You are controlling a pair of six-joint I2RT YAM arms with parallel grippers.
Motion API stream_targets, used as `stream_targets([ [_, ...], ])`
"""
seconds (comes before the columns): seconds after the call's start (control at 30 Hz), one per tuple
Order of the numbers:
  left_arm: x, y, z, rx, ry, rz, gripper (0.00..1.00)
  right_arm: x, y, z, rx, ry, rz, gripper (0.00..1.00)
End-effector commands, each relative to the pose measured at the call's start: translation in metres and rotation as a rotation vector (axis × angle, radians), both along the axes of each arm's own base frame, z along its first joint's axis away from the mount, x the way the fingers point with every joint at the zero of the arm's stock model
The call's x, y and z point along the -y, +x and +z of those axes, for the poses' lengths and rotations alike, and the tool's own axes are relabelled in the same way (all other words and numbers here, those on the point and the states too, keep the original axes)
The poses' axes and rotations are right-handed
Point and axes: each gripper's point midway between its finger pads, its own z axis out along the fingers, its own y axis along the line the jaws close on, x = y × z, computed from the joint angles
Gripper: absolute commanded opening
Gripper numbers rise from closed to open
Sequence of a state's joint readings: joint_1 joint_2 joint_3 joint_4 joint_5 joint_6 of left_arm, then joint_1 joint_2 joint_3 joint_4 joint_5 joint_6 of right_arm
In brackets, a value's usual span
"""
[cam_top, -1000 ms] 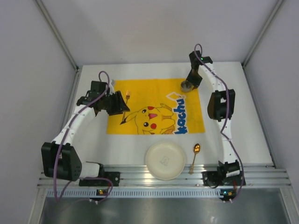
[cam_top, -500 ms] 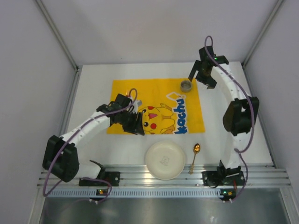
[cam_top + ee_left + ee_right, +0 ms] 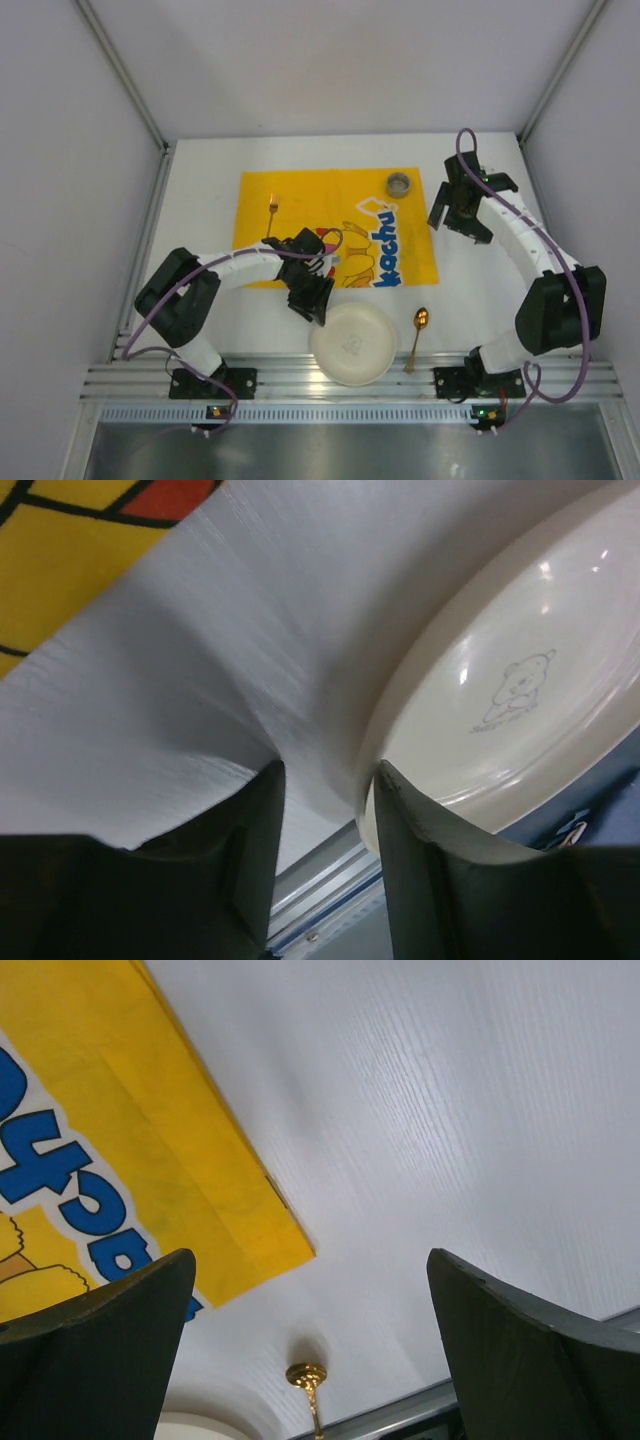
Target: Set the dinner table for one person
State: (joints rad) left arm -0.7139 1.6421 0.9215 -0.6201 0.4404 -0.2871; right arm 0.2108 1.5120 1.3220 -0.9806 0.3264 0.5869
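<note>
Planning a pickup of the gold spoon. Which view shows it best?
Top external: the whole gold spoon lies right of the plate. Right wrist shows only its bowl end; left wrist shows none of it.

Plate [image 3: 352,345] on the dinner table [image 3: 462,292], spoon [image 3: 416,338] just right, cloth [image 3: 300,195] behind both.

Even, soft overhead light
Small glare spots on the plate [image 3: 520,630]; near fingers [image 3: 440,880] dark and blurred; faint shadows on the tabletop [image 3: 450,1110].
</note>
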Motion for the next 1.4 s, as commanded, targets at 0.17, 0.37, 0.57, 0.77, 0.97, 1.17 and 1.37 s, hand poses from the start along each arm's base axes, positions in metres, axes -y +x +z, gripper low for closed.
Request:
stream_targets([
  [0.17,0.037,0.029,-0.006,0.022,-0.081,-0.011,0.0,0.028,-0.019,0.034,0.118,-0.039,-0.06,1.0],
  [0.37,0.041,0.081,0.054,0.23,-0.021,0.021,0.0,0.033,-0.023,0.036,0.131,-0.029,-0.081,1.0],
  [0.57,0.01,0.15,0.112,0.347,-0.053,0.21,0.0,0.026,-0.02,0.027,0.106,-0.003,-0.056,1.0],
  [0.77,-0.032,0.216,0.111,0.362,-0.039,0.43,0.0,0.021,-0.026,0.016,0.087,0.024,-0.043,1.0],
  [0.97,-0.042,0.257,0.093,0.333,-0.076,0.505,0.0,0.02,-0.026,0.018,0.086,0.027,-0.02,1.0],
  [1.17,-0.041,0.266,0.057,0.247,-0.018,0.534,0.46,0.015,-0.026,0.015,0.066,0.045,0.006,1.0],
  [1.37,-0.055,0.262,0.088,0.351,-0.026,0.652,0.55,0.009,-0.034,0.01,0.055,0.069,0.054,1.0],
])
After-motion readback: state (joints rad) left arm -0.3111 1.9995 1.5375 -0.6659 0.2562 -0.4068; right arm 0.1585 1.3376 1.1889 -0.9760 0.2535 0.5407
